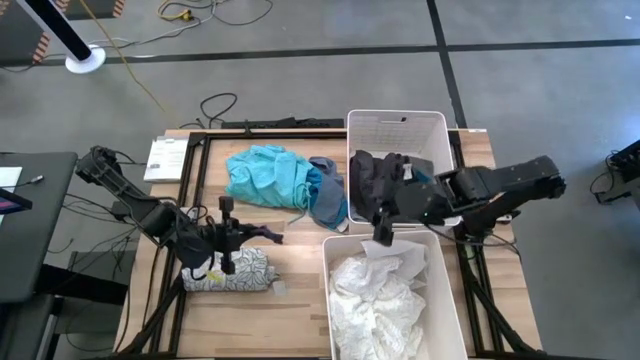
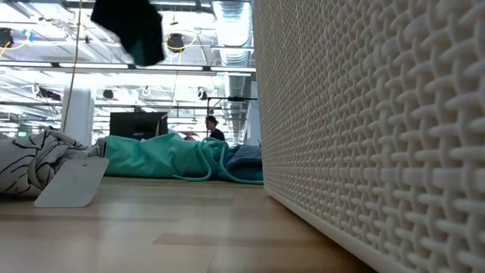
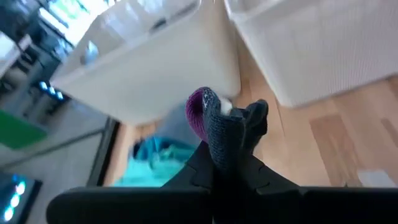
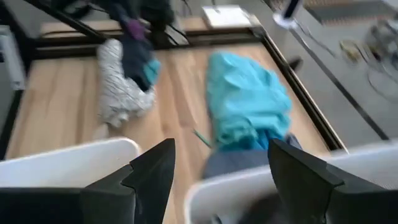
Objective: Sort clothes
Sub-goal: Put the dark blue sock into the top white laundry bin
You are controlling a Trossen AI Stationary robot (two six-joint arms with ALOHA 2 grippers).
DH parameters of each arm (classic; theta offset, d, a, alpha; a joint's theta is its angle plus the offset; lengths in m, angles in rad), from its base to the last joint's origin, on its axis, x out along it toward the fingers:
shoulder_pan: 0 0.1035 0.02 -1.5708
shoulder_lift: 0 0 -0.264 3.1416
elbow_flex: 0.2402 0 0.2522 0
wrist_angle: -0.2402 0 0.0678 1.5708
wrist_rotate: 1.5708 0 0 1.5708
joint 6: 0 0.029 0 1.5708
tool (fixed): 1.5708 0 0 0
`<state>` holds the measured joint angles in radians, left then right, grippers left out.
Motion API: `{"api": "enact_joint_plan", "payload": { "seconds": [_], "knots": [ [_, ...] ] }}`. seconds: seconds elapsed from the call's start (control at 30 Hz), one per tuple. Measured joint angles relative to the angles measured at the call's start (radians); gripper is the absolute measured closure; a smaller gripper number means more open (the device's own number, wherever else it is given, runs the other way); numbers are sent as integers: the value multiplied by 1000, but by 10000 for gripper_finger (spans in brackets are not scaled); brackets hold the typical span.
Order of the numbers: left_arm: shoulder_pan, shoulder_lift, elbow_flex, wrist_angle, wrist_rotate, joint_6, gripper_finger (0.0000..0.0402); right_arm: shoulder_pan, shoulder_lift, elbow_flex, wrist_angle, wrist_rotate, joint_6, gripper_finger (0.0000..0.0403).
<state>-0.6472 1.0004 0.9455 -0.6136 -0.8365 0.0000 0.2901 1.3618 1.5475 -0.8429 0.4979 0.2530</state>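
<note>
Bench: a pale wooden top that carries both bins and the garments not yet sorted, so everything lies within reach of both arms.
Near bin: white woven-look plastic at the bench's right front; it holds crumpled white clothes, so it seems to be the bin for lights.
Far bin: the same kind of bin, just behind the near one; dark grey and black clothes are heaped against its left wall, so it seems to be the bin for darks.
Teal garment: a loose, creased heap near the bench's middle, not in either bin.
Grey-blue garment: bunched up, touching the teal heap on its right and lying just beside the far bin.
Leaf-print garment: white with dark leaves, rolled into a fat bundle at the left front, under the left arm.
Right gripper: hangs over the gap where the two bins meet, jaws spread wide with nothing between them; probably free for the next pick.
Left gripper: held above the bench just beside the leaf-print bundle, jaws pressed together on a small dark knit piece with a purple tip, perhaps a sock, carried clear of the bench.
Card: a flat white tag on the bench beside the leaf-print bundle.
</note>
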Motion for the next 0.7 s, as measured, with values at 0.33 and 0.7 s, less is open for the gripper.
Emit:
{"api": "enact_joint_plan", "payload": {
  "seconds": [0.33, 0.7],
  "knots": [
    [12, 0, 0, 295, -6, 252, 390, 69, 137, 0, 191, -31, -136, 132],
    [88, 0, 0, 402, 120, 304, 390, 59, 284, -1, 403, -93, -259, 132]
  ]
}}
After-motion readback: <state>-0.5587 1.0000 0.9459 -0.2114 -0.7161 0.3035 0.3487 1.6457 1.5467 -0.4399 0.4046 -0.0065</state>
